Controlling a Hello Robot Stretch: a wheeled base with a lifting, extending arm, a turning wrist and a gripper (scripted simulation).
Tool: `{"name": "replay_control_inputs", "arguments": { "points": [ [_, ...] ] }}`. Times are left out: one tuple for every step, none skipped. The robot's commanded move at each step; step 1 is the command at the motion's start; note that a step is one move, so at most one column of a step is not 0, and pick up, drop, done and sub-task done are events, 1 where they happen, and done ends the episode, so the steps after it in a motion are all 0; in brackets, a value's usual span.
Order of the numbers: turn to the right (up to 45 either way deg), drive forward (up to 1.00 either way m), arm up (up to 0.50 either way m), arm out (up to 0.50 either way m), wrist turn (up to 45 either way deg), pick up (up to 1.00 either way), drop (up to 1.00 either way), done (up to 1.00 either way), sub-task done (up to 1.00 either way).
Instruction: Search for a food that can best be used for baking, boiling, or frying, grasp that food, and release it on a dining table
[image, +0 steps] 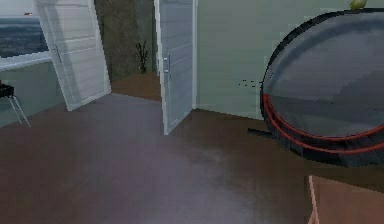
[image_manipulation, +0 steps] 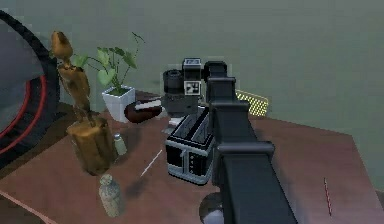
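The dark arm rises from the bottom of the arm side view over a wooden table (image_manipulation: 300, 160). At its far end are two white marker squares, and left of them the gripper (image_manipulation: 143, 112) reaches toward a white plant pot (image_manipulation: 118, 100). A dark brown rounded shape lies right at the gripper's far end above the tabletop. I cannot tell whether it is a food item or part of the gripper, nor whether the gripper holds anything. A black and silver toaster (image_manipulation: 190, 150) stands just below the gripper.
On the table are a wooden figurine (image_manipulation: 85, 120), a small shaker (image_manipulation: 120, 144), a pale bottle (image_manipulation: 112, 195) and a yellow mesh item (image_manipulation: 257, 103). A large round dark chair (image: 325, 90) with a red rim fills the forward view's right. White open doors (image: 175, 60) and bare dark floor (image: 130, 160) lie ahead.
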Motion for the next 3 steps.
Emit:
{"name": "replay_control_inputs", "arguments": {
  "points": [
    [0.0, 0.0, 0.0, 0.16, 0.0, 0.0, 0.0, 0.0, 0.0],
    [0.0, 0.0, 0.0, 0.0, 24.0, 0.0, 0.0, 0.0, 0.0],
    [0.0, 0.0, -0.02, 0.0, 0.0, 0.0, 0.0, 0.0, 0.0]
  ]
}}
